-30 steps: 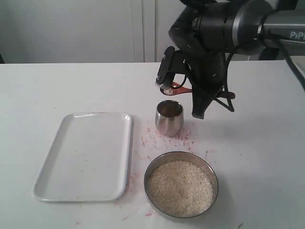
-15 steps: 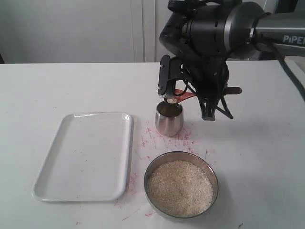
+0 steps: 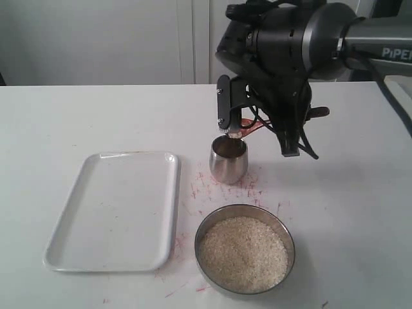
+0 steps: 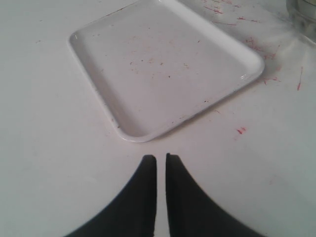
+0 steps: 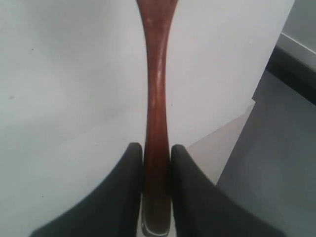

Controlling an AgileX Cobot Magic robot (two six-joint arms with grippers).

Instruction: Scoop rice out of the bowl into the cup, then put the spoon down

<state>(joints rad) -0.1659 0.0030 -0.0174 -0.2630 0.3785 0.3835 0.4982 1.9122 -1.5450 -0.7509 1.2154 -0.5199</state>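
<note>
Arm [image 3: 322,32] lettering "PiPE"; right gripper [image 5: 156,148] clamps spoon [image 5: 156,94] above cup [image 3: 228,162]

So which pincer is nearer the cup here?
Right. The right pincer holds the spoon just above the rim of the cup. The left pincer sits back beside the white tray, with no cup in its wrist view.
</note>
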